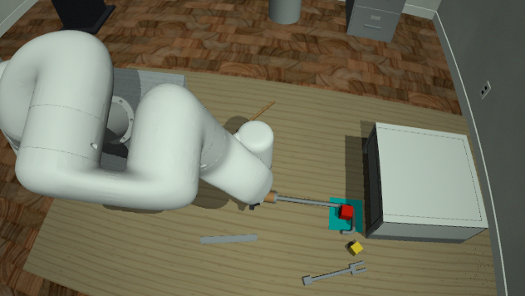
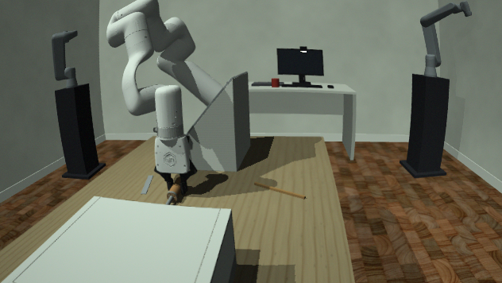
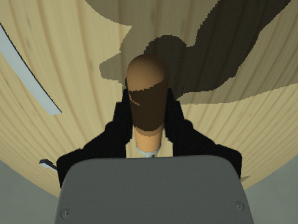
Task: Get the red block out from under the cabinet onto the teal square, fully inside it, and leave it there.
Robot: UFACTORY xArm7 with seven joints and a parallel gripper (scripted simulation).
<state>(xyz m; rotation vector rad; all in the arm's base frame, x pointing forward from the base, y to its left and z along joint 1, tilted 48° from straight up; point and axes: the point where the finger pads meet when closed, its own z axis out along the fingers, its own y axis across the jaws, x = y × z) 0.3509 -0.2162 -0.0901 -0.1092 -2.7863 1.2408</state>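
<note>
The red block lies on the teal square, near its middle, just in front of the white cabinet. A grey hook tool with a wooden handle reaches across the mat; its bent end curls round the block's cabinet side. My gripper is shut on the wooden handle, which also shows in the exterior view. The gripper is low over the mat, left of the teal square. In the exterior view the cabinet hides the block and the square.
A yellow block and a grey fork tool lie in front of the teal square. A grey flat bar lies at the front of the mat. A thin wooden stick lies behind the arm. A grey wedge-shaped base stands at the back.
</note>
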